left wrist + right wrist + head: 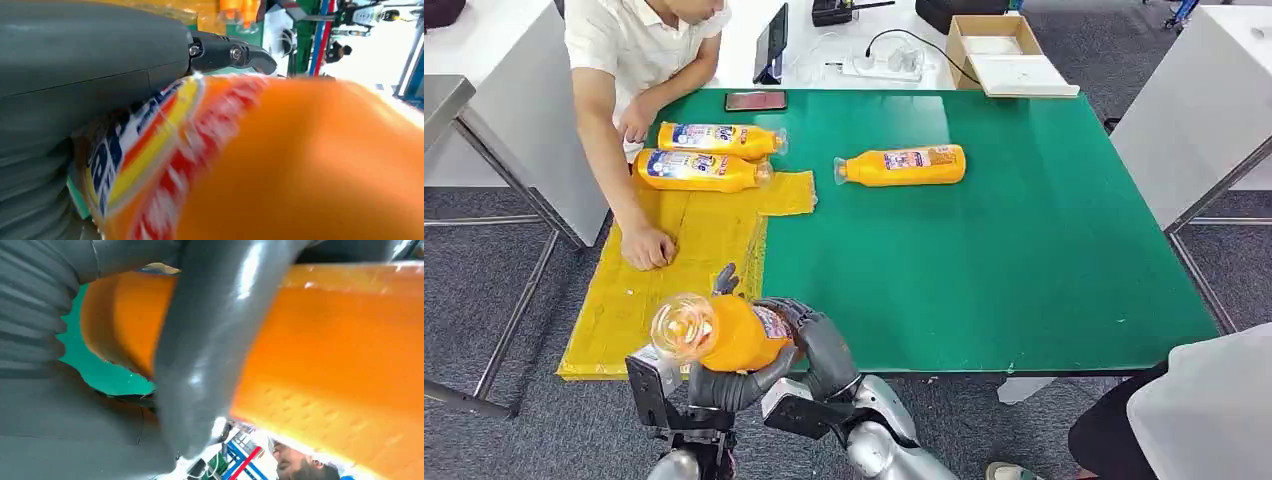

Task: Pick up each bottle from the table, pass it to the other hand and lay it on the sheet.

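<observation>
Left hand [724, 385] open, right hand's fingers wrapped around one orange bottle [724, 335]; its label [145, 150] blurred, unreadable in the left wrist view.

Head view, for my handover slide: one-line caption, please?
Left hand open, right hand grips an orange bottle above the yellow sheet.

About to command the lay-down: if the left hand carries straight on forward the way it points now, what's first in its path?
Probably the person's hand, fist down on the yellow sheet just ahead of the left hand and the bottle the right hand holds. Beyond it lie two bottles. Depth is unclear, so height clearance is uncertain.
</observation>
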Controlling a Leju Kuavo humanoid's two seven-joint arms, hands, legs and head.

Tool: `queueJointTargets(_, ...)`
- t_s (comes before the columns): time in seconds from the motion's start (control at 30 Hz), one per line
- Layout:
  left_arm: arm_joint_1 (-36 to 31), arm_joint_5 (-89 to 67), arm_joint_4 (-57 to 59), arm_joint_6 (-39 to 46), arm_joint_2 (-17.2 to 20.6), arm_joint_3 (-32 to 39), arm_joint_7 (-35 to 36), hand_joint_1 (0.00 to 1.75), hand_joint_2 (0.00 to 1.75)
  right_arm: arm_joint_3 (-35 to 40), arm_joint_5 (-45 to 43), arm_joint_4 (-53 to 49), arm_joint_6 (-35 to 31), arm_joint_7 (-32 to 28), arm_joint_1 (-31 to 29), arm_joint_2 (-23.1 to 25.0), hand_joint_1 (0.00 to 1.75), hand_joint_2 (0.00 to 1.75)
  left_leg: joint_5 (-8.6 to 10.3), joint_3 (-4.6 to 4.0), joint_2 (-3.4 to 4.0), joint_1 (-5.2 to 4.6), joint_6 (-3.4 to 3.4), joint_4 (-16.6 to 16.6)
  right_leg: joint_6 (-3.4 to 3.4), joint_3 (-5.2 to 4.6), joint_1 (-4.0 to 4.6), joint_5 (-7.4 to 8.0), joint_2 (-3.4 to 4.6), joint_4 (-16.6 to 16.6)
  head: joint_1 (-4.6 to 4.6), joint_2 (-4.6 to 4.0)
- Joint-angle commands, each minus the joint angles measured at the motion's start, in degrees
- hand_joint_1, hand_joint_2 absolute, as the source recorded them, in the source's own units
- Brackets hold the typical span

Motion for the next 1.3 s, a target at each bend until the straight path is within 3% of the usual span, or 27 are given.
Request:
queueJointTargets(0.03,-3.38,1.57,3.98,-0.87,0.0,0.47,-0.42,0.03,1.75,5.07,-0.31,2.79,0.24,-0.64,-2.17,-0.55,1.75,1.75,0.0,0.16,-0.03,0.03,-0.09,-0.07,-0.1,0.17,0.05,-0.03,-0.12,-0.05,0.0,0.0)
queueJointTargets(0.23,-3.38,1.57,3.98,-0.87,0.0,0.47,-0.42,0.03,1.75,5.07,-0.31,2.79,0.24,-0.64,-2.17,-0.55,1.75,1.75,-0.01,0.16,-0.03,0.02,-0.09,-0.06,-0.1,0.17,0.04,-0.04,-0.11,-0.05,0.0,0.0)
queueJointTargets(0.27,-3.25,2.51,3.26,-1.8,0.14,0.26,-1.05,1.34,1.75,5.27,-0.63,3.32,0.55,-0.73,-2.48,-0.55,1.75,1.75,0.01,0.12,-0.04,0.0,-0.07,-0.06,-0.08,0.12,0.02,-0.03,-0.1,-0.03,0.0,0.0)
queueJointTargets(0.3,-3.08,4.26,2.51,-2.98,0.08,0.49,-1.49,1.75,1.75,5.35,-1.16,3.76,0.99,-0.83,-2.54,-0.39,1.75,1.75,0.0,0.19,-0.03,0.01,-0.08,-0.1,-0.1,0.18,0.03,-0.04,-0.11,-0.06,0.0,0.0)
queueJointTargets(0.37,-2.55,6.79,0.76,-4.04,-0.29,1.16,-2.03,1.75,1.75,5.87,-1.89,4.65,2.06,-1.08,-2.62,-0.26,1.75,1.75,-0.01,0.11,-0.01,0.02,-0.06,-0.04,-0.07,0.11,0.04,-0.03,-0.07,-0.03,0.0,0.0)
queueJointTargets(0.4,-2.33,7.87,-0.37,-4.44,-0.35,1.48,-2.26,1.75,1.75,6.38,-2.38,5.37,2.63,-1.49,-2.61,-0.11,0.26,1.75,-0.03,0.2,0.02,0.04,-0.1,-0.06,-0.11,0.19,0.06,-0.04,-0.07,-0.05,0.0,0.0)
queueJointTargets(0.43,-2.3,7.92,-0.91,-4.42,-0.26,1.54,-2.35,1.75,1.75,6.71,-2.49,5.73,2.9,-1.52,-2.6,-0.05,0.0,1.75,-0.03,0.18,0.03,0.03,-0.09,-0.06,-0.1,0.16,0.04,-0.04,-0.05,-0.04,0.0,0.0)
queueJointTargets(0.5,-1.76,9.17,-2.82,-3.7,-1.01,2.86,-3.42,1.75,1.75,6.88,-4.38,6.65,4.08,-2.48,-2.04,0.61,0.0,1.75,-0.05,0.19,0.06,0.04,-0.1,-0.04,-0.11,0.18,0.06,-0.05,-0.03,-0.02,0.0,0.02)
queueJointTargets(0.53,-1.58,10.49,-3.46,-3.64,-1.17,3.56,-3.14,1.75,1.75,7.14,-4.93,6.89,4.15,-2.84,-1.72,0.87,0.0,0.0,-0.04,0.15,0.06,0.03,-0.08,-0.03,-0.1,0.14,0.05,-0.04,-0.02,-0.01,0.0,0.0)
queueJointTargets(0.77,-1.6,11.09,-3.62,-1.9,-0.87,6.02,-3.25,1.75,1.75,7.4,-5.38,6.79,2.71,-3.79,-0.01,1.92,0.0,0.0,-0.02,0.13,0.0,0.04,-0.08,-0.05,-0.09,0.13,0.05,-0.04,-0.08,-0.04,-0.02,0.0)
queueJointTargets(0.83,-2.13,9.67,-1.73,1.88,0.76,10.51,-2.37,1.75,1.75,6.35,-8.68,5.7,3.14,-6.4,1.48,1.72,0.0,0.0,-0.03,0.21,-0.01,0.05,-0.11,-0.09,-0.12,0.2,0.07,-0.06,-0.1,-0.06,0.0,0.0)
queueJointTargets(0.97,-1.48,8.37,-3.37,2.43,1.25,12.79,-3.31,1.75,1.75,4.49,-10.34,5.82,2.3,-7.72,2.29,2.02,0.0,0.0,-0.02,0.21,0.02,0.05,-0.1,-0.1,-0.11,0.19,0.06,-0.04,-0.07,-0.08,0.02,0.0)
queueJointTargets(1.13,-4.9,-8.77,3.73,11.38,4.99,14.91,-2.62,1.75,1.75,2.52,-9.1,5.24,-2.12,-10.49,4.14,1.8,0.0,0.0,0.03,0.22,-0.11,0.02,-0.12,-0.16,-0.13,0.22,0.03,-0.05,-0.21,-0.08,0.0,0.0)
queueJointTargets(1.3,-8.14,-19.92,10.71,15.92,5.18,19.67,-2.28,1.75,1.75,1.24,-8.27,1.56,-5.28,-12.82,6.51,1.36,0.0,0.0,0.03,0.28,0.01,0.04,-0.12,-0.2,-0.14,0.24,0.04,-0.04,-0.12,-0.11,0.0,0.0)
